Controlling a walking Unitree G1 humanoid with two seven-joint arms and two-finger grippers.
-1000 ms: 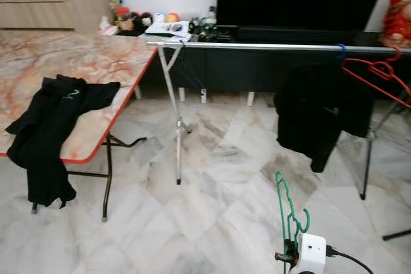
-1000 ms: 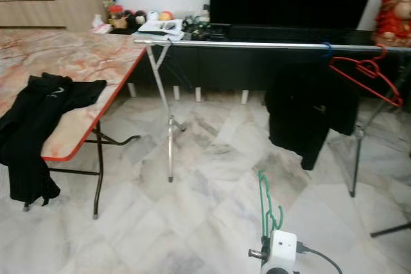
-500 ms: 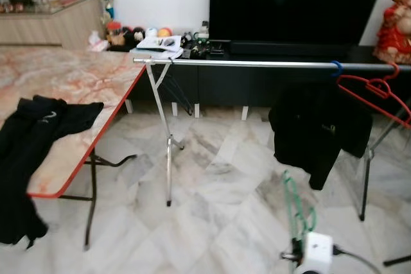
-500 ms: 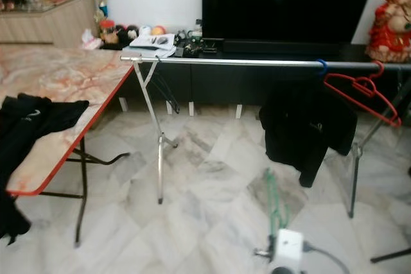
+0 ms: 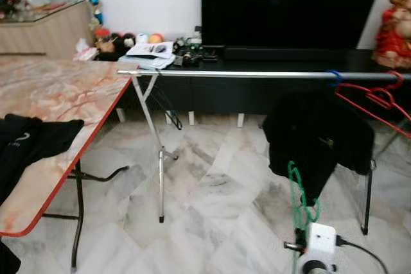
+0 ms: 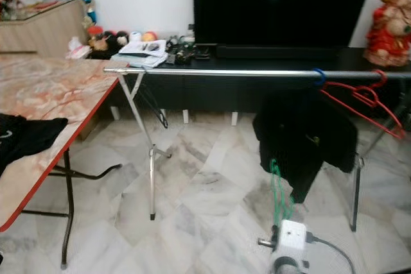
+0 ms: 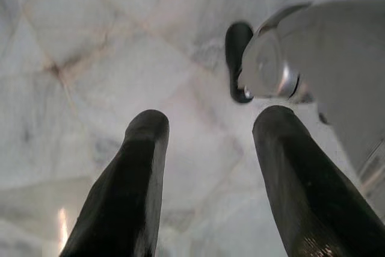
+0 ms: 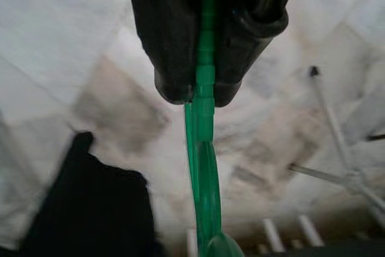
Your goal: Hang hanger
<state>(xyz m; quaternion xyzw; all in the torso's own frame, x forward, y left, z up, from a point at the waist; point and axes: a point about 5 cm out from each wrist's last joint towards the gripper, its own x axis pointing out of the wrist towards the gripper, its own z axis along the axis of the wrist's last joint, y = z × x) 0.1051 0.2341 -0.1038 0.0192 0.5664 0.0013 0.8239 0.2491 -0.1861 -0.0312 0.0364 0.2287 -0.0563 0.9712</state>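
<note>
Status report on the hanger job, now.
Right end effector shut on green hanger, held low, short of rail. Left end effector open, idle over floor. Black garment and red hanger already on rail.

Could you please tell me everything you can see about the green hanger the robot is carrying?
The thin green plastic hanger stands roughly upright, seen edge-on, with its curved top reaching up in front of the black garment hanging from the silver metal rail. Its lower part is clamped between the two black fingers of the right pincer, low on the robot's right side. It has not reached the rail; only the pincer touches it.
</note>
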